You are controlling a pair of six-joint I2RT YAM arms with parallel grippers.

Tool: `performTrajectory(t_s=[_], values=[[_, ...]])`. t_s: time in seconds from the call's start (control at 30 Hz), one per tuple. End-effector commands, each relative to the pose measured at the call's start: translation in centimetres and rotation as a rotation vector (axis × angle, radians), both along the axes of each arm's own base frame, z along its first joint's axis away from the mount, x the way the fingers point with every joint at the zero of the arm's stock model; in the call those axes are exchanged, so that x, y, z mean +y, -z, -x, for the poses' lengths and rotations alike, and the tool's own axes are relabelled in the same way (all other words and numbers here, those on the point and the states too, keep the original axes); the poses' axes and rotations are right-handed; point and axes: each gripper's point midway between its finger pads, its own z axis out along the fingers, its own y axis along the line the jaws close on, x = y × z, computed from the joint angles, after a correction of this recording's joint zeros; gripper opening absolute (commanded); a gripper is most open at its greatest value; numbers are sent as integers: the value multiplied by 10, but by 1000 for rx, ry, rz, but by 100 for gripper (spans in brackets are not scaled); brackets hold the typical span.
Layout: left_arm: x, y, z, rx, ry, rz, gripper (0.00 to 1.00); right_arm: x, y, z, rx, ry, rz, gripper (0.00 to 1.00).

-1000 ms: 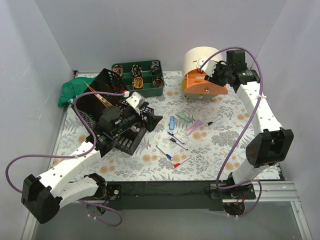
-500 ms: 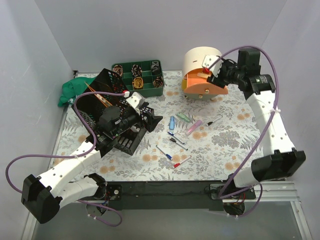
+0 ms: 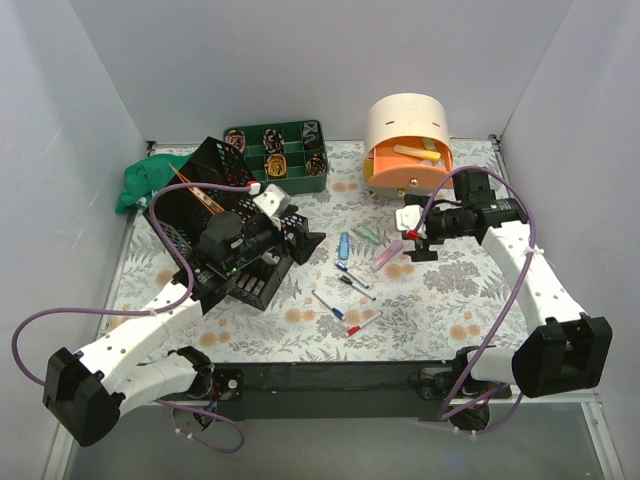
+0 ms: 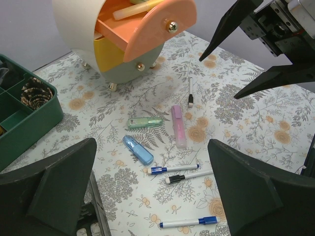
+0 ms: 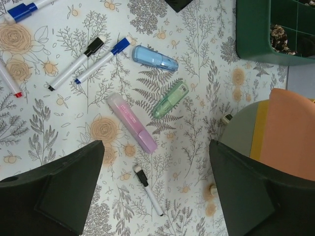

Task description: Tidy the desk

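The desk (image 3: pixel 470 290) has a floral top. On it lie a pink highlighter (image 5: pixel 132 123), a green stick (image 5: pixel 170 100), a blue highlighter (image 5: pixel 155 58), a small black-capped pen (image 5: pixel 147 190) and several markers (image 3: pixel 355 283). My right gripper (image 3: pixel 415 235) hangs open and empty over the pink highlighter and the small pen; in its wrist view (image 5: pixel 156 142) the jaws stand wide apart. My left gripper (image 3: pixel 300 232) is open and empty beside the black mesh rack (image 3: pixel 200 200); its wrist view (image 4: pixel 150 142) looks over the blue highlighter (image 4: pixel 138 149) and markers.
A cream drawer unit (image 3: pixel 405 120) stands at the back right, its orange drawer (image 3: pixel 410 170) open with a yellow item (image 3: pixel 413 152) in it. A green compartment tray (image 3: pixel 275 150) sits at the back. A green cloth (image 3: pixel 140 180) lies at the far left.
My right gripper has left the orange drawer and come down to the left over the pink highlighter. The yellow item now shows in the drawer. The left arm has not moved.
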Motion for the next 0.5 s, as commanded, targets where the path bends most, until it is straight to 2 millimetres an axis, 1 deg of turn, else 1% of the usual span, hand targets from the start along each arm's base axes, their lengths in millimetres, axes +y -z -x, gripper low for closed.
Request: performTrajectory(t_s=[0.0,0.03,0.07,0.13,0.17,0.2,0.27,0.33,0.37,0.43,0.47], values=[[0,-10,0,-17,6,6,98,6,13,-7,-3,-65,26,94],[0,-10,0,-18,4,7,98,5,19,-10,10,-62,45,93],[0,-10,0,-16,7,7,98,5,34,-13,53,-64,69,91],[0,-9,0,-16,6,6,98,0,50,-17,80,-61,121,90],[0,-9,0,-16,7,6,98,1,63,-16,102,-85,147,90],[0,-10,1,-19,9,6,98,-2,71,-17,104,-99,178,90],[0,-10,0,-20,4,5,98,0,82,-20,116,-122,215,90],[1,-10,1,-21,4,5,98,-2,90,-25,133,-118,253,90],[0,-10,0,-21,6,4,98,1,99,-27,156,-127,272,88],[0,-10,0,-21,6,4,98,0,104,-33,165,-118,310,85],[0,-10,1,-22,6,3,98,4,114,-33,192,-128,332,80]])
